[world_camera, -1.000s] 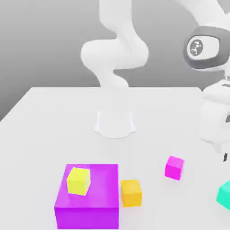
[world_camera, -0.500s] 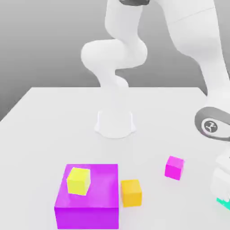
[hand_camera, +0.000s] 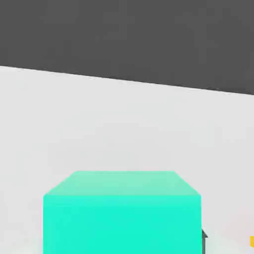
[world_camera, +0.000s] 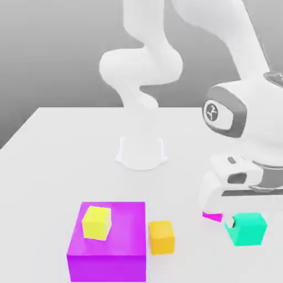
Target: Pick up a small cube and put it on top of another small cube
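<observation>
The small teal cube hangs under the white hand at the exterior view's right, and my gripper is shut on it. Up close in the hand view the teal cube sits between the fingers, with white table beyond it. A small magenta cube lies just to the left of the held cube, mostly hidden behind the hand. Further left on the table rests a small orange cube.
A large magenta block stands at the front left with a yellow cube on top, and the orange cube is beside its right side. The arm's white base stands mid-table. The table's front edge is close.
The hand came down on the teal cube at the right edge and shut on it. It has since carried the cube left, next to the small magenta cube.
</observation>
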